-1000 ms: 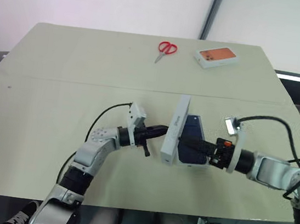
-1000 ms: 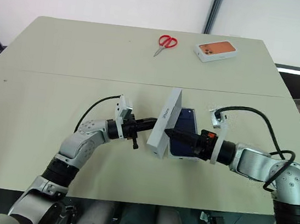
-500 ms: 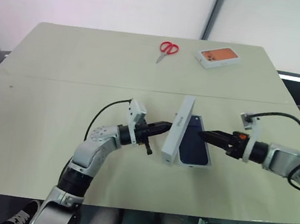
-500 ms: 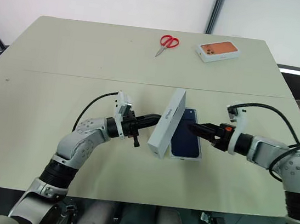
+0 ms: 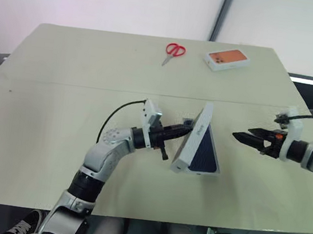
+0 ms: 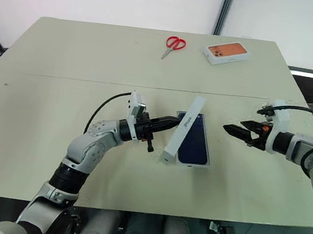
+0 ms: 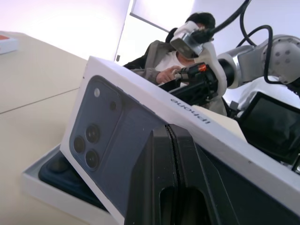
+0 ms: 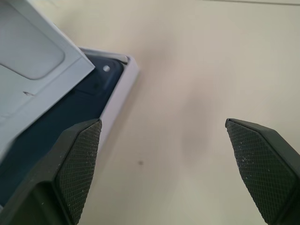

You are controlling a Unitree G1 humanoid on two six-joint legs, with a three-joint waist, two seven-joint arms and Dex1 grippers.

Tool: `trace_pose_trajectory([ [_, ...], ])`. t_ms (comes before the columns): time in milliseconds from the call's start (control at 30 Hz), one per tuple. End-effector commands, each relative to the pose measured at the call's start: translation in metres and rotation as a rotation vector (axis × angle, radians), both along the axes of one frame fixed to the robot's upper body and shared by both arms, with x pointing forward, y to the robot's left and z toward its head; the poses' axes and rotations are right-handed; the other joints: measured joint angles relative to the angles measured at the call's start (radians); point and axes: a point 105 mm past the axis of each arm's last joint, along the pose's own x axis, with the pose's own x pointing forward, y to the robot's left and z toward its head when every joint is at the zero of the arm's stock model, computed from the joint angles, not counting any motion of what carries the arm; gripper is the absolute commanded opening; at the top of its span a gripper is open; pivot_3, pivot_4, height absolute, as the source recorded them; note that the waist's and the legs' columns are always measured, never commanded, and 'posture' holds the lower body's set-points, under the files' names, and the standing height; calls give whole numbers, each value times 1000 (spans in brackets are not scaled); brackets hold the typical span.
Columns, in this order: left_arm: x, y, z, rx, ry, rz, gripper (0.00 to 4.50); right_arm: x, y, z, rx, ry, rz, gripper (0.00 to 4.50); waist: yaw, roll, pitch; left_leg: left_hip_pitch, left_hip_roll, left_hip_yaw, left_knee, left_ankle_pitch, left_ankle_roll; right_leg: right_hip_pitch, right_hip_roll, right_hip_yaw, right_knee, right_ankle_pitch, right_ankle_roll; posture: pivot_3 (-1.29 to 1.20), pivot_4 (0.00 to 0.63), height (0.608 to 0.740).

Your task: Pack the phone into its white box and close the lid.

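My left gripper (image 6: 174,121), fingers together, props the light, stiff lid (image 6: 182,129) tilted over the phone (image 6: 195,146); right gripper (image 6: 228,128) gapes beside.

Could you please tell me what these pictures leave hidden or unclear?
- Slim dark navy-blue phone in the shallow white box: its left side is covered by the tilted white lid in the eye views.
- Left hand: whether its shut tip touches the lid; the wrist view is too close.
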Motion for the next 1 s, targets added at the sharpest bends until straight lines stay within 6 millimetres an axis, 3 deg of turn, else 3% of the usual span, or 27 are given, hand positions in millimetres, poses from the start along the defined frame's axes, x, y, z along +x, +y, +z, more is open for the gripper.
trace_pose_trajectory([
  [33,-4,-8,3,-16,-6,-25,0,3,-10,12,-72,-66,-16,4415,1,0,0,0,0,0,0,0,0,0,0,0,0,0,0,0,150,740],
  [167,-7,-17,0,-13,-5,-49,0,4,-16,10,-133,-81,-28,4415,1,0,0,0,-1,0,1,0,0,1,-1,0,0,0,0,0,150,740],
  [433,-8,-23,2,-5,-26,-59,0,2,-10,9,-97,-74,-4,4415,1,0,0,0,0,0,1,0,0,1,0,0,0,0,0,0,150,740],
  [567,-6,-15,9,-26,-17,-46,0,-12,-42,-21,-368,21,18,4415,9,0,0,0,-1,0,1,0,0,1,-1,0,0,0,0,0,150,740],
  [700,-8,-17,13,-40,-14,-52,0,-14,-49,-22,-421,32,35,4415,4,1,0,0,-1,0,1,0,0,1,-1,0,0,0,0,0,150,740],
  [833,-11,-23,19,-52,-29,-68,0,-9,-25,-17,-322,-3,88,4415,-3,1,0,1,0,1,2,0,0,1,0,1,1,0,1,0,150,740],
  [1000,-7,-20,20,-50,-23,-55,0,-6,34,4,-16,-79,154,4415,-3,1,-1,2,1,0,2,0,0,2,1,1,2,1,1,0,150,740],
])
